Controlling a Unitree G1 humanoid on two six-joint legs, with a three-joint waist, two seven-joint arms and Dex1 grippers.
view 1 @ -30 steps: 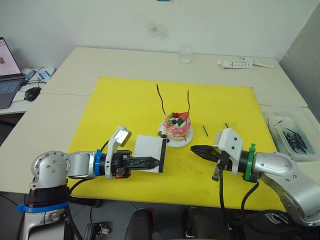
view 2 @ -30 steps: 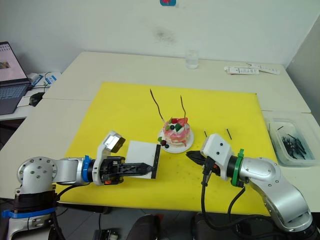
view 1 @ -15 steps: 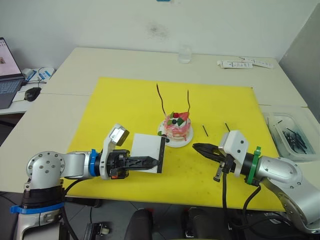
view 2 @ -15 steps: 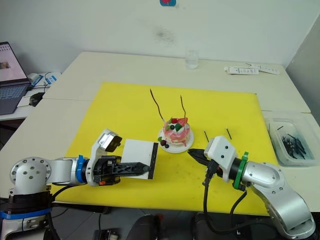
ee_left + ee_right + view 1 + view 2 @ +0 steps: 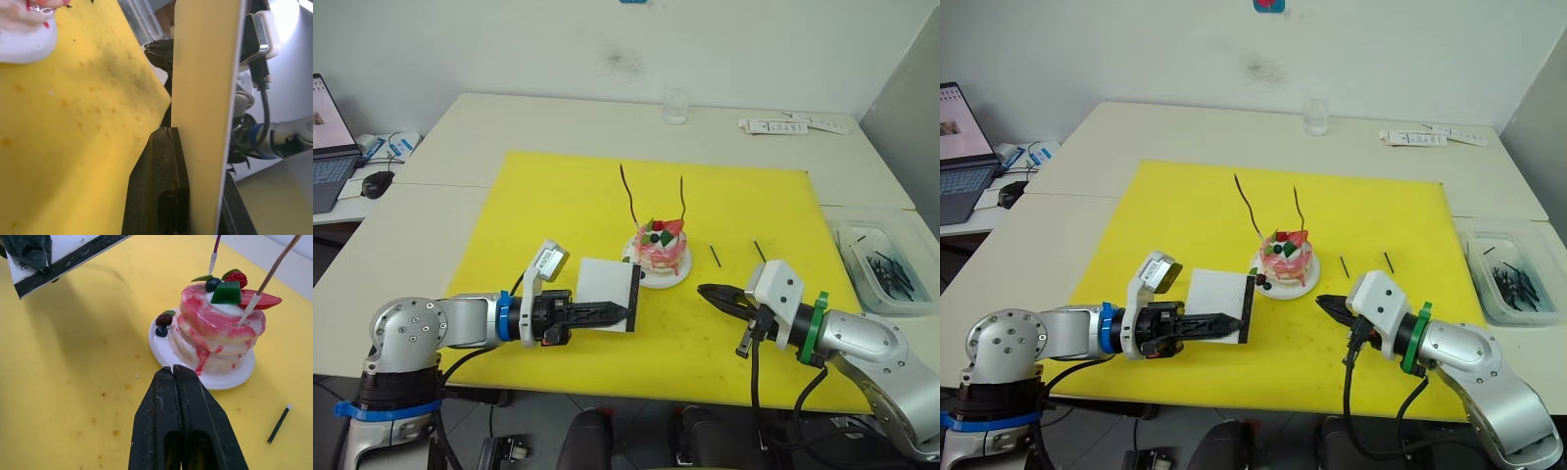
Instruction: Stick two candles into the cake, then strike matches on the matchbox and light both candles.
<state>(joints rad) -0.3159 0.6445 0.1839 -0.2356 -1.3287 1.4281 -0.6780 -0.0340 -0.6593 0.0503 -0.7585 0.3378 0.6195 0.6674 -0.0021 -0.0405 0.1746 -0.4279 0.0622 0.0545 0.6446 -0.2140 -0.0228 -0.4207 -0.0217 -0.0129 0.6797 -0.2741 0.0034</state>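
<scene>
The right gripper (image 5: 172, 369), fingers pressed together with no match visible between them, has drawn back a little from the cake (image 5: 658, 255). The left gripper (image 5: 619, 313) holds the matchbox (image 5: 607, 284) upright, closer to the cake than a second ago. Both candles (image 5: 628, 194) stand in the cake, unlit. Two matches (image 5: 716, 255) lie beyond on the yellow mat (image 5: 558, 196), so I judge that picking one comes next.

No lettering could be read anywhere — the matchbox (image 5: 607, 284) showed a plain white face and a black strip, and the tiny dark marks at its edge in the right wrist view were too small to make out; print on the flat white packets (image 5: 793, 124) at the table's far end and the laptop (image 5: 328, 137) screen was likewise illegible
</scene>
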